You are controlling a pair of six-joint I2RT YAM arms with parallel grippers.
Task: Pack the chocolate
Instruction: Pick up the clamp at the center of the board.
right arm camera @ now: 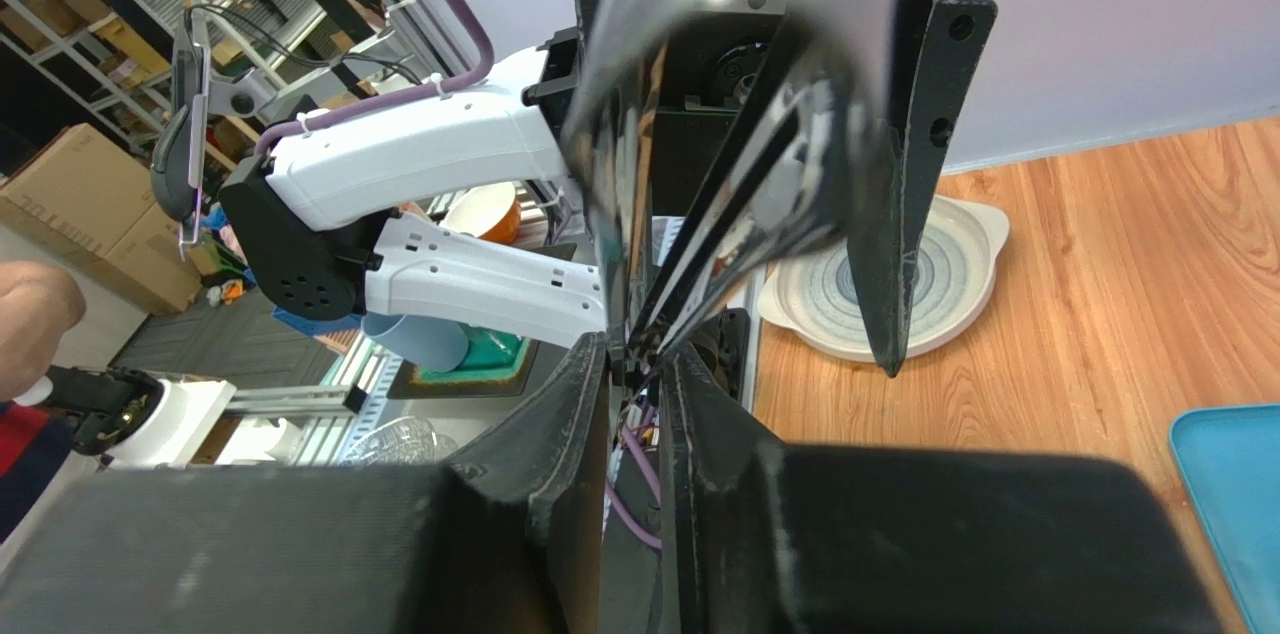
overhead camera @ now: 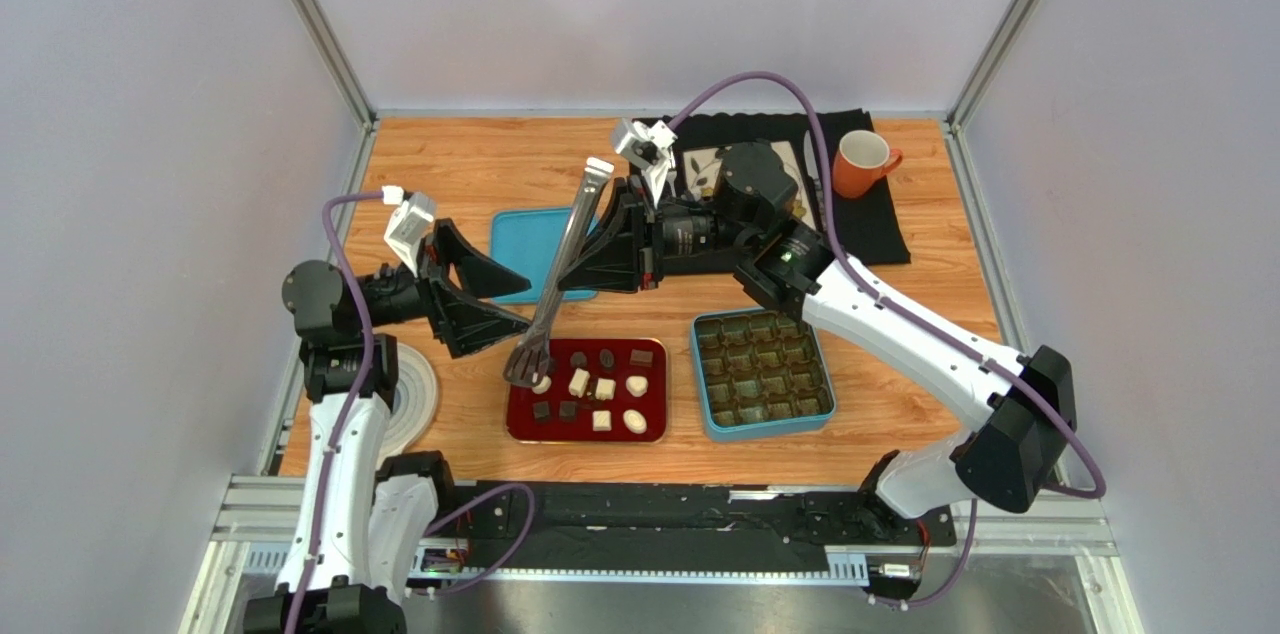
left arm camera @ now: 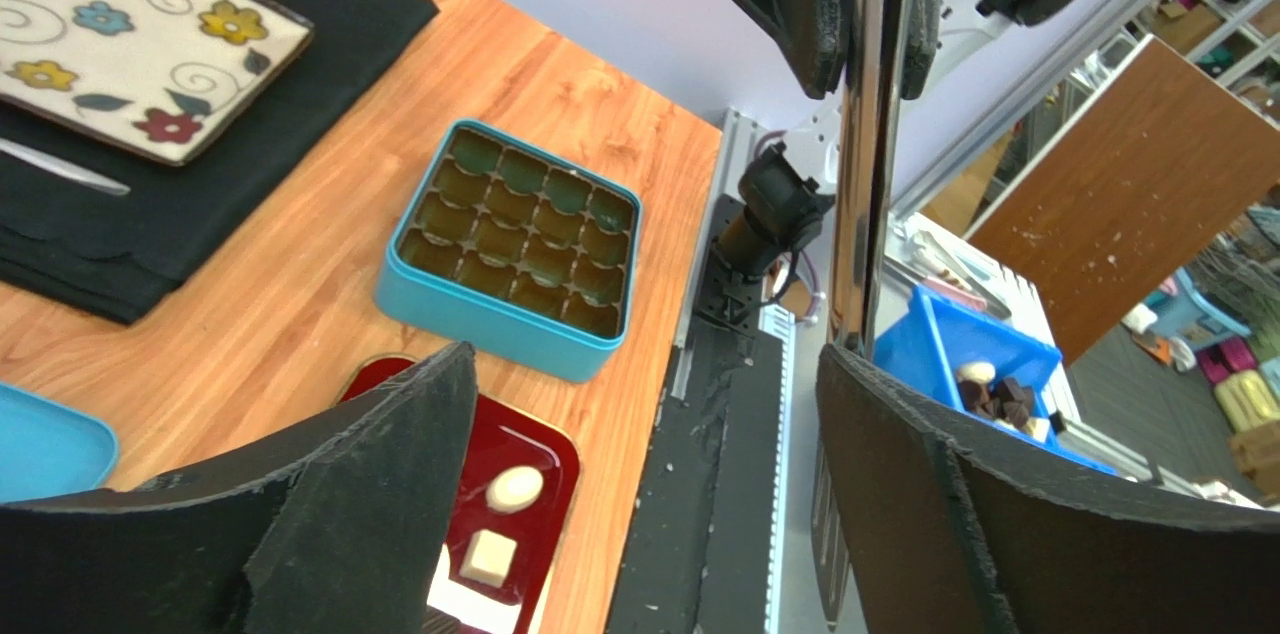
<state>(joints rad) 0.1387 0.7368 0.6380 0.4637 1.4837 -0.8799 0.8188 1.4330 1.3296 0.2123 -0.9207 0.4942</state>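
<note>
Wooden worktop (overhead camera: pixel 451 169). Teal compartment box (overhead camera: pixel 766 429) near front edge, right of centre; red tray (overhead camera: pixel 519 424) just left of it. Right gripper (overhead camera: pixel 589 247) clamped on metal tongs (overhead camera: pixel 564 267), tips over tray's left end. Left gripper (overhead camera: pixel 504 307) spread wide, empty. Chocolate (overhead camera: pixel 606 390) lies on tray.

Tongs (overhead camera: pixel 564 271) slant over red tray (overhead camera: pixel 523 429) left end; compartment box (overhead camera: pixel 766 427) unobstructed above.
</note>
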